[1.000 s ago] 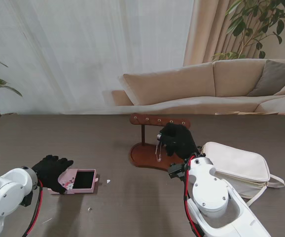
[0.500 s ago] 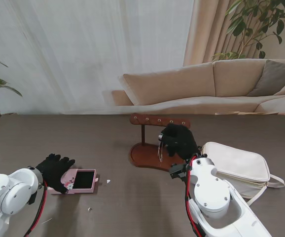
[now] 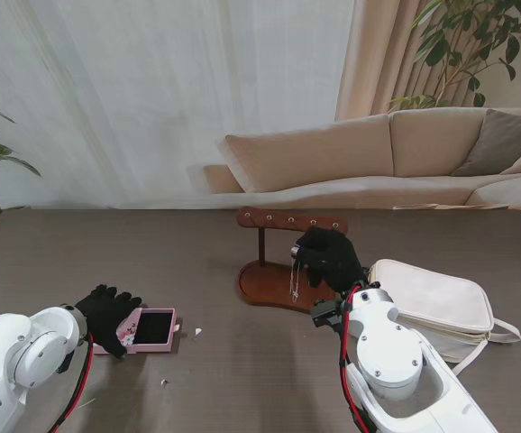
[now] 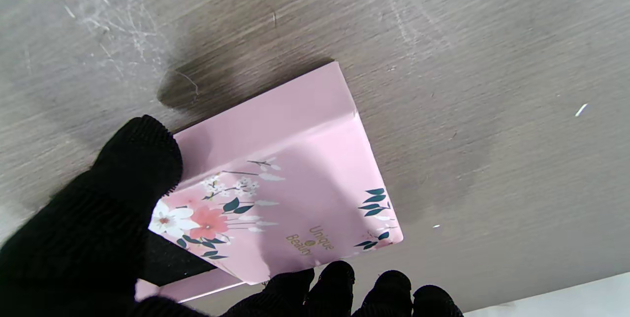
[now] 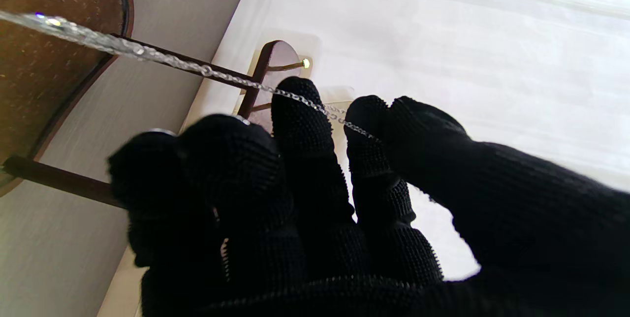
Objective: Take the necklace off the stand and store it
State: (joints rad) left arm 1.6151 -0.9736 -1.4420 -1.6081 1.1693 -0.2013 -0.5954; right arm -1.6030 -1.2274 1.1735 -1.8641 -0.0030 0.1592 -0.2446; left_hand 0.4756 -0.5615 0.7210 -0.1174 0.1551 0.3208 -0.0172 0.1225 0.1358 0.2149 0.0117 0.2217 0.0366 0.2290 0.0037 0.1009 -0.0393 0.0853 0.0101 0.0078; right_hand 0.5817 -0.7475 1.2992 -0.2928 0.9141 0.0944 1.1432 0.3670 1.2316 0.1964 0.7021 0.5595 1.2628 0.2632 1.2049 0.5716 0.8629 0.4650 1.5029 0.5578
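**Right hand pinches necklace at the stand**

Right hand (image 3: 329, 257), in a black glove, has its fingers (image 5: 300, 125) closed on the thin silver necklace (image 3: 294, 278), which dangles over the wooden stand (image 3: 277, 284). Left hand (image 3: 109, 316) rests open on the lid of the open pink box (image 3: 148, 330) on the bench (image 3: 242, 370). A white bag (image 3: 432, 302) lies right of the stand.

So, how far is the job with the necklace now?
Done: the pink box lies open, the left hand on its lid. In hand: the right hand pinches the necklace beside the stand. Left: carrying it to the box and storing it.
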